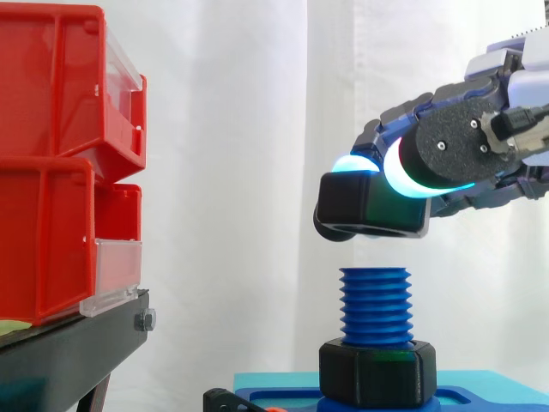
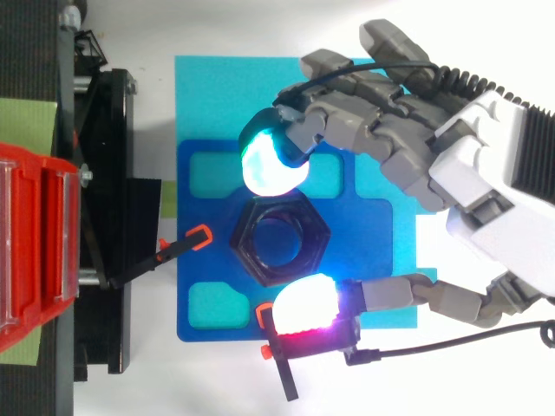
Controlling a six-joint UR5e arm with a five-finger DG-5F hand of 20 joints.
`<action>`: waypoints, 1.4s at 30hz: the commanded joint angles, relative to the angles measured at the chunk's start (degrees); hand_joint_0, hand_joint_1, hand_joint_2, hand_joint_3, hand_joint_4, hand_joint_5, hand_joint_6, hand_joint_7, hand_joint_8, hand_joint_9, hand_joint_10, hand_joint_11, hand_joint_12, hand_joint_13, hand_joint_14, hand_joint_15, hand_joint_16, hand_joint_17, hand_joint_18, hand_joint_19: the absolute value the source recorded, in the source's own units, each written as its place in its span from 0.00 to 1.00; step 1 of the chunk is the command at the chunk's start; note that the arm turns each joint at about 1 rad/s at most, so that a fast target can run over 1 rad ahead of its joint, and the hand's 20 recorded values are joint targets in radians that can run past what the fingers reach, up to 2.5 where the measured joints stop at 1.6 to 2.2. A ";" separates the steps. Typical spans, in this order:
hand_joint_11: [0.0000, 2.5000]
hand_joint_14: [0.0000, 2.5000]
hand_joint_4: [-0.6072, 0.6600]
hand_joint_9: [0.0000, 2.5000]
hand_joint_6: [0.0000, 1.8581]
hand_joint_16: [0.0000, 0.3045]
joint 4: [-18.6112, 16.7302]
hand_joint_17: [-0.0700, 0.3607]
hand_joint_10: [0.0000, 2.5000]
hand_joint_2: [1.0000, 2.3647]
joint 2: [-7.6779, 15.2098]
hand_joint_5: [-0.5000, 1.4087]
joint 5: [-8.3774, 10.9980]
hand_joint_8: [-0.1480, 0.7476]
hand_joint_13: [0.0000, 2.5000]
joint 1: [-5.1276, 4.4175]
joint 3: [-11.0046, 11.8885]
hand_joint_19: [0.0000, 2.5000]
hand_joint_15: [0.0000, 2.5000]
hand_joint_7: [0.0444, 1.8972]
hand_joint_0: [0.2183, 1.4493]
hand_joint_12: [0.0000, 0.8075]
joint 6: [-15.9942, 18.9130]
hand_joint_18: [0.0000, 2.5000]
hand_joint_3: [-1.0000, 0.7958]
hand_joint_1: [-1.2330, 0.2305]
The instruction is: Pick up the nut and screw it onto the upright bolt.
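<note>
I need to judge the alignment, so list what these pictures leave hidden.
- Top view: the blue plastic threaded bolt lies hidden beneath the black hexagonal nut pinched by the hand; the nut's bore is too dark to read.
- Side view: the nut's inner thread is hidden by its own wall.
- Side view: the dark blue fixture plate is cut off by the bottom edge.
</note>
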State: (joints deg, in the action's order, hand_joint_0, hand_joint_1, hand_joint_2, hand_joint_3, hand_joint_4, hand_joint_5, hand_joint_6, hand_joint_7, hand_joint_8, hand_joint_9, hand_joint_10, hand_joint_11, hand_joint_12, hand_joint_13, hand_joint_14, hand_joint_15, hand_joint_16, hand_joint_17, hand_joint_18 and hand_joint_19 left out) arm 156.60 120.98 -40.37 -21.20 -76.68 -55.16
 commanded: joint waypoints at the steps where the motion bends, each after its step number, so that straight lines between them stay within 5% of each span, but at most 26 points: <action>1: 0.09 0.00 0.67 0.19 0.27 0.14 0.99 0.39 0.00 0.00 0.05 0.17 -1.11 0.49 0.10 0.20 -0.05 0.00 0.00 0.64 0.27 0.42 -0.04 0.07 0.30 0.34; 7: 0.09 0.00 0.67 0.19 0.27 0.14 1.34 0.39 0.00 0.00 0.05 0.17 -2.61 0.49 0.10 0.29 -0.22 0.00 0.00 0.64 0.27 0.42 0.05 0.07 0.30 0.34; 24: 0.09 0.00 0.67 0.19 0.27 0.14 -0.07 0.39 0.00 0.00 0.05 0.17 -2.61 0.50 0.10 0.46 -0.40 0.00 0.00 0.64 0.27 0.42 -0.12 0.07 0.30 0.34; 30: 0.09 0.00 0.67 0.19 0.27 0.14 -1.03 0.39 0.00 0.00 2.59 0.17 -2.87 0.50 0.10 0.73 -0.31 0.00 0.00 0.64 0.27 0.42 0.84 0.07 0.30 0.34; 42: 0.09 0.00 0.68 0.19 0.27 0.14 -0.59 0.39 0.00 0.00 2.51 0.17 -3.84 0.50 0.10 0.73 -0.22 0.00 0.00 0.64 0.27 0.42 1.63 0.07 0.30 0.34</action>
State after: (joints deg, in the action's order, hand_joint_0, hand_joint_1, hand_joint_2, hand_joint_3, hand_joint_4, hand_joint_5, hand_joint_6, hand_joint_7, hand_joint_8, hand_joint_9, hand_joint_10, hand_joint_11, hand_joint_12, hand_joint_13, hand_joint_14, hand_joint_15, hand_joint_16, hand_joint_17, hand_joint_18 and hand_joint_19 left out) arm 155.87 123.46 -43.94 -20.48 -76.87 -53.71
